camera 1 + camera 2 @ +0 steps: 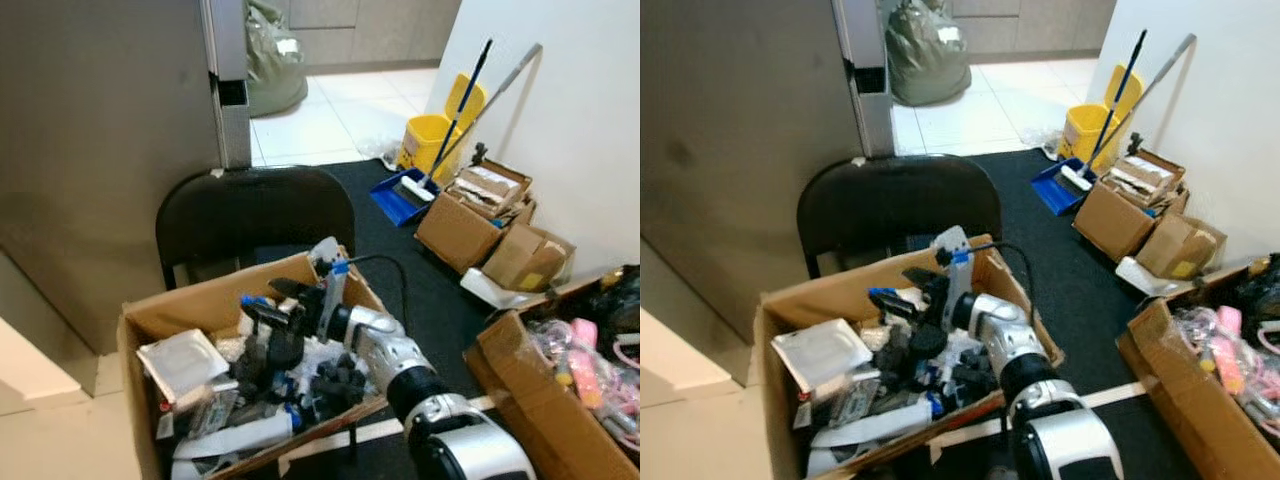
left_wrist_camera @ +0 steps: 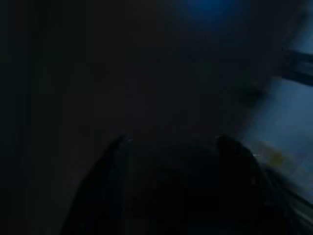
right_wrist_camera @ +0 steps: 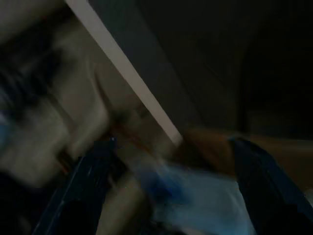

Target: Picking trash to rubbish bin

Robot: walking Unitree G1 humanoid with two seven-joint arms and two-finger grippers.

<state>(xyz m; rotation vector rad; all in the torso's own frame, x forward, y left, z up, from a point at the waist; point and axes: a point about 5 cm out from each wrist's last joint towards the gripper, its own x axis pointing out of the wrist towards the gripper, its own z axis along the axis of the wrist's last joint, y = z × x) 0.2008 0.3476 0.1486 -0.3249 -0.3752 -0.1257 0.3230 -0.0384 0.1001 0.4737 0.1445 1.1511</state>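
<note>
- Right end effector (image 1: 268,300) reaching left over the open brown cardboard box (image 1: 200,300) of mixed trash, two black fingers parted, a blue-and-white item between them.
- Crumpled white plastic packet (image 1: 183,360) lying further left in the same box, flat, long axis hard to judge; dark scraps (image 1: 335,385) just under the wrist.
- Box resting in front of the black rounded chair back (image 1: 255,215).
- Right arm clearly nearer; left end effector's view too dark, finger state cannot be told.
</note>
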